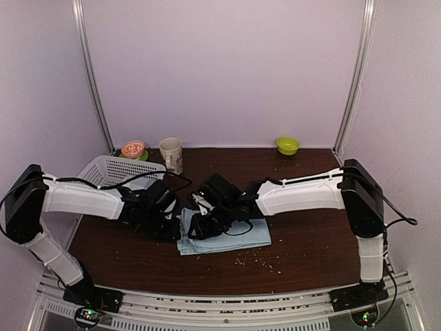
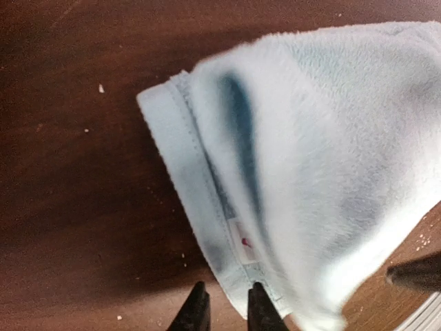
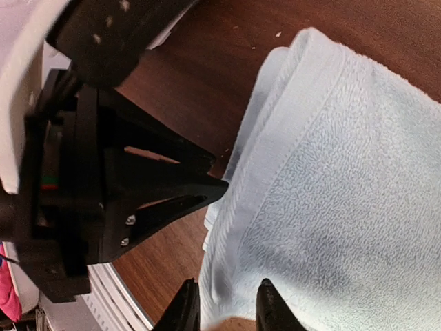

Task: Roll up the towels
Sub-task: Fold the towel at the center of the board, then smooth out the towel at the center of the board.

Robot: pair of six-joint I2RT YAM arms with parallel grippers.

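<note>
One light blue towel [image 1: 238, 238] lies at the table's middle front; its left edge is lifted. In the left wrist view the towel [image 2: 310, 138] shows its hem and a small label. My left gripper [image 1: 172, 224] [image 2: 226, 307] is almost closed, with the hem corner against the right finger. My right gripper [image 1: 201, 222] [image 3: 226, 307] is partly open at the towel's [image 3: 344, 172] folded left edge, just right of the left gripper. The left gripper's black fingers [image 3: 207, 187] touch that same edge. No mint green panda towel is in view.
A white mesh basket [image 1: 103, 169] stands at the back left. Beside it are an orange patterned bowl [image 1: 133, 148] and a cream mug [image 1: 171, 153]. A green bowl [image 1: 288, 145] sits at the back right. Crumbs [image 1: 258, 258] lie in front of the towel.
</note>
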